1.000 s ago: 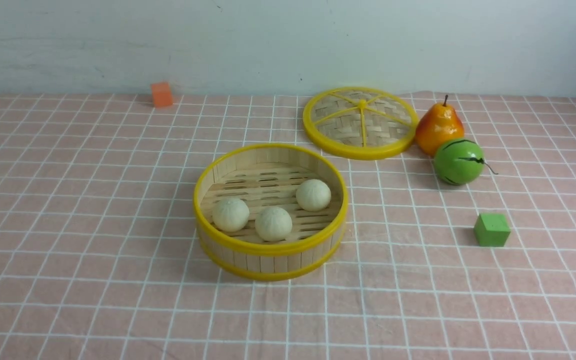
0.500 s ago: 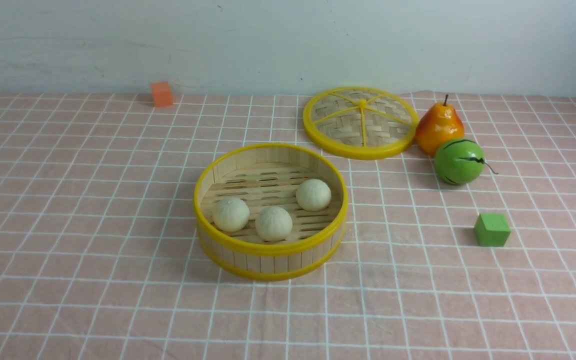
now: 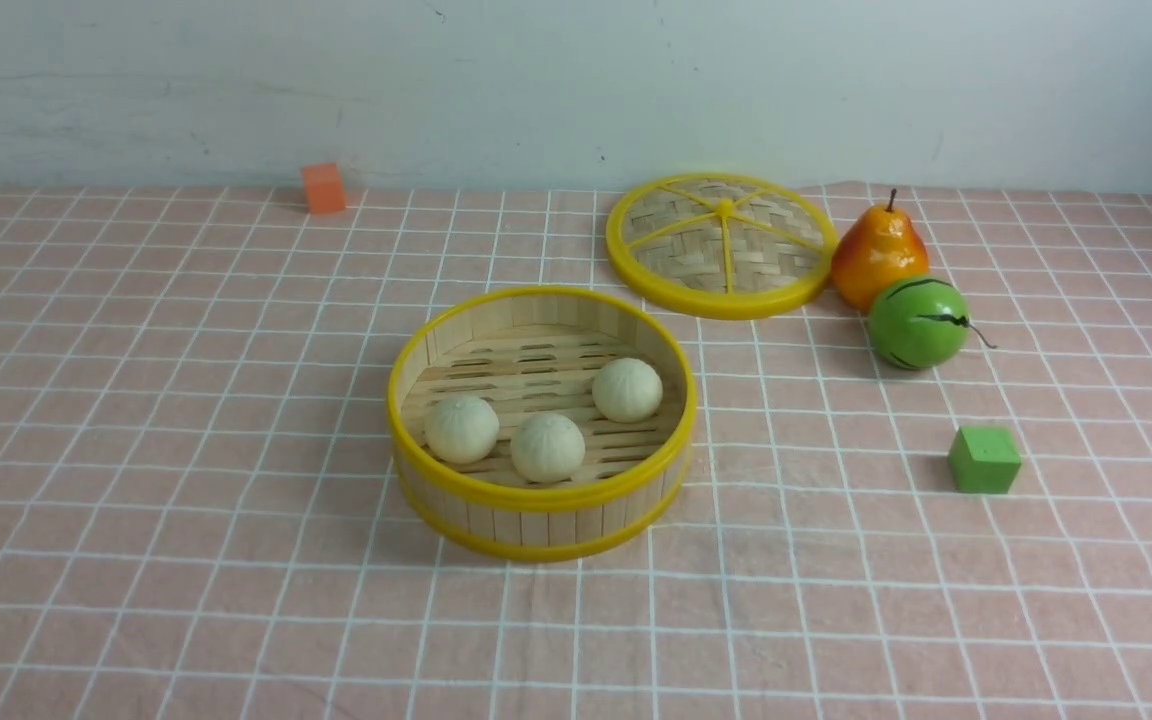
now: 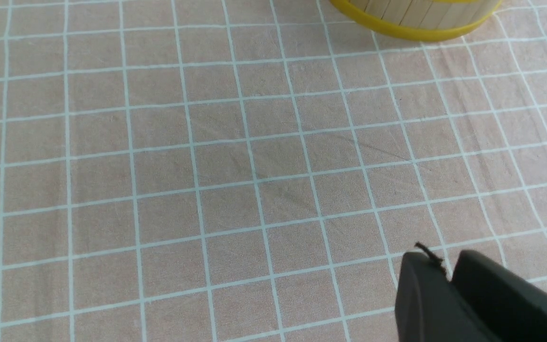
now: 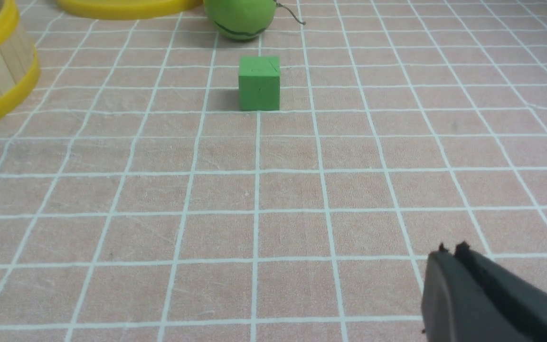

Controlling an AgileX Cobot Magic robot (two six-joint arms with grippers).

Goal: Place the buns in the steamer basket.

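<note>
Near the middle of the table [image 3: 136,500], on its pink checked cloth, sits the steamer basket [image 3: 540,520], and all three buns [image 3: 547,447] lie on its slatted floor: one toward the left edge of the table, one close beside it at the near wall, and one apart from them toward the right edge. They do not touch each other. Toward the far edge, behind the basket and to the right, the woven lid [image 3: 721,245] lies flat on the cloth. A pear [image 3: 877,255] stands just beside the lid, touching or nearly touching it, and a green striped ball [image 3: 917,323] rests against the pear on its near side. A green cube [image 3: 983,460] sits alone nearer the right edge, well apart from the basket. An orange cube [image 3: 323,188] stands at the far edge, toward the left

Neither arm shows in the front view. Each wrist view catches only the dark tips over bare cloth. The left gripper [image 4: 448,270] has its jaws drawn together with nothing between them; the basket's lower rim lies well away from it. The right gripper [image 5: 450,251] is clenched and empty, with the green cube far ahead of it
</note>
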